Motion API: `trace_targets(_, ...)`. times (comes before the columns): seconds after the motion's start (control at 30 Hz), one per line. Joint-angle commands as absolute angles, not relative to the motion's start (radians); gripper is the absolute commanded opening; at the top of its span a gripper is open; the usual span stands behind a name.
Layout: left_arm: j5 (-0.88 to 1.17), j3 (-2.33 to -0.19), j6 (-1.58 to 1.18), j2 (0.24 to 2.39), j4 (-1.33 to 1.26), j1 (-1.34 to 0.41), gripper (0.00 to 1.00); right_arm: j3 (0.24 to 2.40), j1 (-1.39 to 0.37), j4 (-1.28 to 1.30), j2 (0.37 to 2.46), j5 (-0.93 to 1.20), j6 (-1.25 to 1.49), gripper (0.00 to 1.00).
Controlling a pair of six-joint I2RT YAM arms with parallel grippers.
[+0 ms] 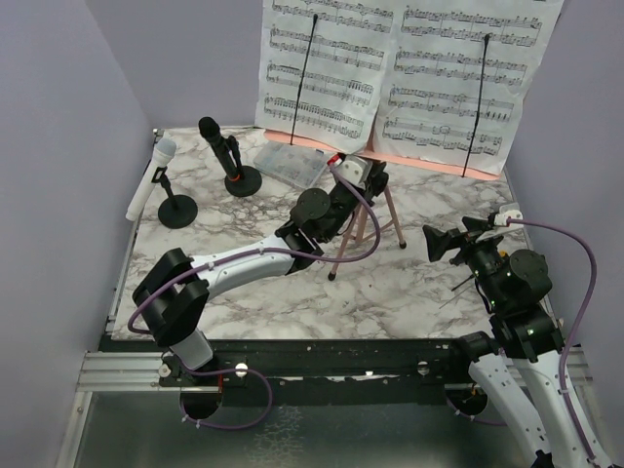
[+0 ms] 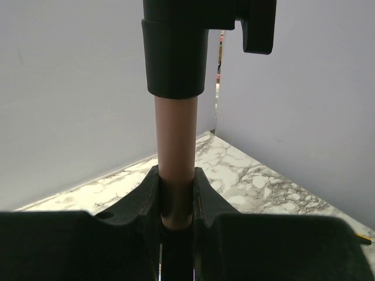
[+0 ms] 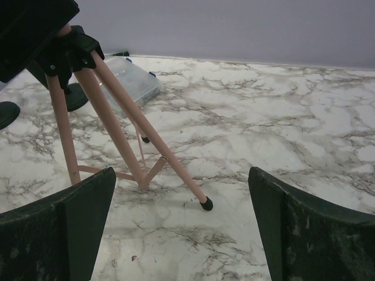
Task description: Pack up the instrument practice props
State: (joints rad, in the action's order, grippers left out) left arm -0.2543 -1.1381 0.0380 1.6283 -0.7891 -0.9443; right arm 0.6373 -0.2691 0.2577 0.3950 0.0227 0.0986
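White sheet-music pages [image 1: 327,73] lie on the pink music-sheet board [image 1: 444,167] at the back, pinned by two thin black wires. Its pink tripod legs [image 1: 375,229] stand mid-table. My left gripper [image 1: 363,180] is shut on the stand's pink pole [image 2: 176,146], just under its black collar [image 2: 176,52]. My right gripper [image 1: 458,237] is open and empty, right of the tripod, and faces its legs [image 3: 117,126]. The black microphone [image 1: 218,144] and the white microphone [image 1: 152,175] each stand in a black round-based holder at the back left.
A clear plastic box [image 1: 292,166] lies behind the left gripper, also seen in the right wrist view [image 3: 132,79]. Grey walls close in the marble table [image 1: 292,292] on three sides. A black-capped tripod foot [image 3: 205,204] rests between my right fingers' line of sight.
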Motion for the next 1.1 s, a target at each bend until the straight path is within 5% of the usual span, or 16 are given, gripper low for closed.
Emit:
trace_targets(0.0, -0.247, -1.074, 0.004, 1.634, -0.564, -0.963, 0.13, 0.664, -0.267, 0.294, 0.382, 0.018, 0.112, 1.0)
trace_targets(0.57, -0.24, -0.992, -0.042, 1.575, -0.651, -0.963, 0.72, 0.675, -0.267, 0.31, 0.383, 0.016, 0.112, 1.0)
trace_targets(1.07, -0.267, -0.812, -0.175, 1.315, -0.517, -0.964, 0.8, 0.794, -0.267, 0.539, 0.415, -0.147, 0.195, 1.0)
